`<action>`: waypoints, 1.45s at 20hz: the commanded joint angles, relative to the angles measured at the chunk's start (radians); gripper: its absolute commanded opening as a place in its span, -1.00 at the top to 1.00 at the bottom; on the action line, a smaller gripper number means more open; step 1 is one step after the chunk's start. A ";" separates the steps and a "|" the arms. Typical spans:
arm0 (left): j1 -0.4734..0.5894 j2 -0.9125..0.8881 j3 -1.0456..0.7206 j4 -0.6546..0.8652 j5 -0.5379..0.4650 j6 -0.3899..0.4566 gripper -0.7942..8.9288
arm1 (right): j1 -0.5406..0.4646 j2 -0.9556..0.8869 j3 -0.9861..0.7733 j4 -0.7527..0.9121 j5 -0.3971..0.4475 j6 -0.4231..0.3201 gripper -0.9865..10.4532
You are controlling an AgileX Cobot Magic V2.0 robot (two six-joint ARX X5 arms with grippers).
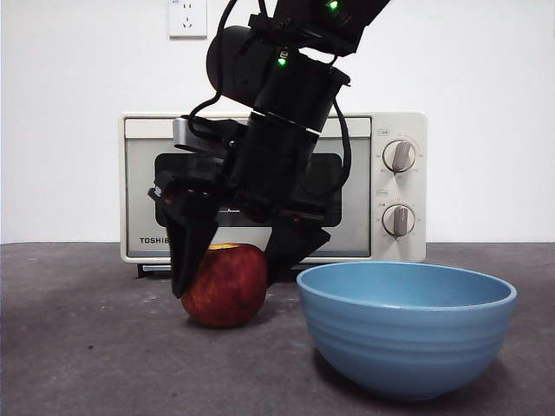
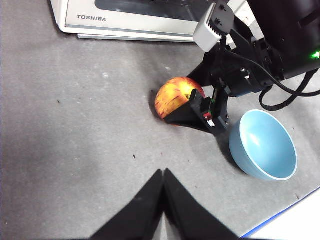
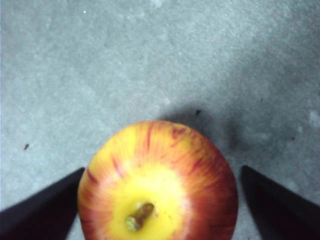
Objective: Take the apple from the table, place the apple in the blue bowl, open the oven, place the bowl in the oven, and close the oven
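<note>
Right gripper (image 1: 227, 277) down over apple (image 1: 224, 284) on table (image 1: 87, 347), jaws spread either side, not touching. Bowl (image 1: 406, 329) just beside. Left gripper (image 2: 164, 172) pressed together, well apart.

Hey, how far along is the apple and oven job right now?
Nothing is finished yet. The right gripper is open around the apple, which sits on the table. The left gripper waits shut. The blue bowl holds nothing and the oven is closed, so bowling the apple, opening, loading and closing remain.
</note>
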 commanded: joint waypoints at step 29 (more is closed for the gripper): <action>-0.002 0.005 0.020 0.019 0.005 0.019 0.82 | 0.018 -0.643 -0.427 -0.139 0.045 0.033 0.27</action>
